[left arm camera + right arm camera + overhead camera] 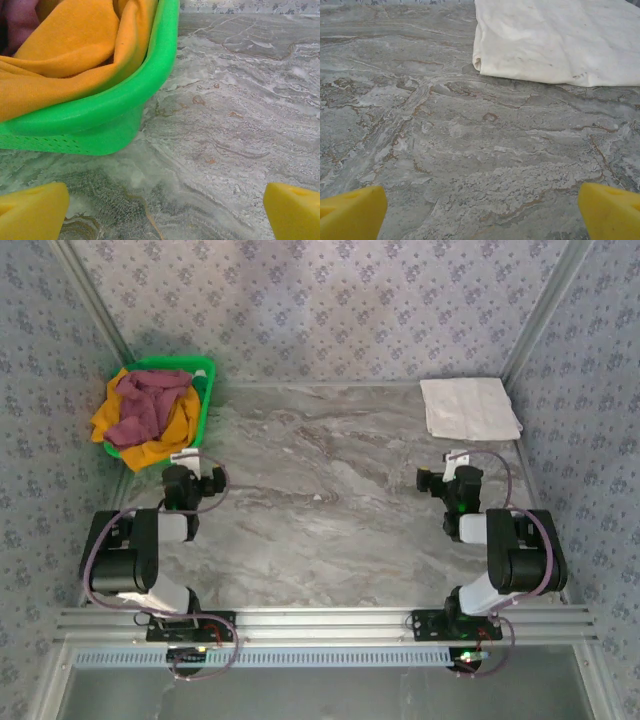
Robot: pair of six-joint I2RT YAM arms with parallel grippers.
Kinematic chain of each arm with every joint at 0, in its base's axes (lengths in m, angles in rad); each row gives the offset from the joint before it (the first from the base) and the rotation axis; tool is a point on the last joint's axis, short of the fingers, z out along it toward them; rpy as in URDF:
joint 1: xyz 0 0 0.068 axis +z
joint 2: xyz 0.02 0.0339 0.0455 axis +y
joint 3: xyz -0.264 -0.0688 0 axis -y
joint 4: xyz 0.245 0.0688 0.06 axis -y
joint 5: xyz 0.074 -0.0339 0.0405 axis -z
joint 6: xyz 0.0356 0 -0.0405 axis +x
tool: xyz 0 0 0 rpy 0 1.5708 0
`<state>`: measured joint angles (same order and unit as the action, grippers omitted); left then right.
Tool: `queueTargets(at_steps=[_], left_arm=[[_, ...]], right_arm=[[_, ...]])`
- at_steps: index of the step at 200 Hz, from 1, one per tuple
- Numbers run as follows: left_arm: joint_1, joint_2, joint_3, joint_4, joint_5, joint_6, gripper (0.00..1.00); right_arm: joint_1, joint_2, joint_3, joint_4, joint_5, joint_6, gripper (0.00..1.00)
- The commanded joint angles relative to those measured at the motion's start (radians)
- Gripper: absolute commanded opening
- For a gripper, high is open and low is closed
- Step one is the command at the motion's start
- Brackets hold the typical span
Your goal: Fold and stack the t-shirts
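A maroon t-shirt (148, 403) lies crumpled on top of a mustard-orange t-shirt (170, 428) in the green basket (205, 375) at the back left. The orange cloth (65, 45) hangs over the basket rim (100, 107) in the left wrist view, with a bit of maroon (17, 22) behind it. A white folded shirt (468, 407) lies flat at the back right, and its edge (555, 40) is ahead of the right fingers. My left gripper (205, 462) stands open just in front of the basket. My right gripper (450, 462) is open over bare table, short of the white cloth.
The marble table (330, 500) stretches between the two arms. Patterned walls (330, 300) close in the back and both sides. An aluminium rail (320, 622) runs along the near edge.
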<state>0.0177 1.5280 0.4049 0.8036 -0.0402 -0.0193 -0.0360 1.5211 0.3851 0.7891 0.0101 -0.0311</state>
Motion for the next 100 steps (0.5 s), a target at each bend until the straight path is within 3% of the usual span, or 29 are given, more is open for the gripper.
queueTargets(at_steps=[1,100], left_arm=[[-0.002,0.005,0.009,0.009,0.014,0.001,1.00],[0.016,0.006,0.011,0.005,0.042,-0.011,1.00]], right_arm=[[-0.005,-0.001,0.021,-0.002,-0.010,0.008,1.00],[-0.011,-0.001,0.020,-0.002,-0.021,0.013,1.00]])
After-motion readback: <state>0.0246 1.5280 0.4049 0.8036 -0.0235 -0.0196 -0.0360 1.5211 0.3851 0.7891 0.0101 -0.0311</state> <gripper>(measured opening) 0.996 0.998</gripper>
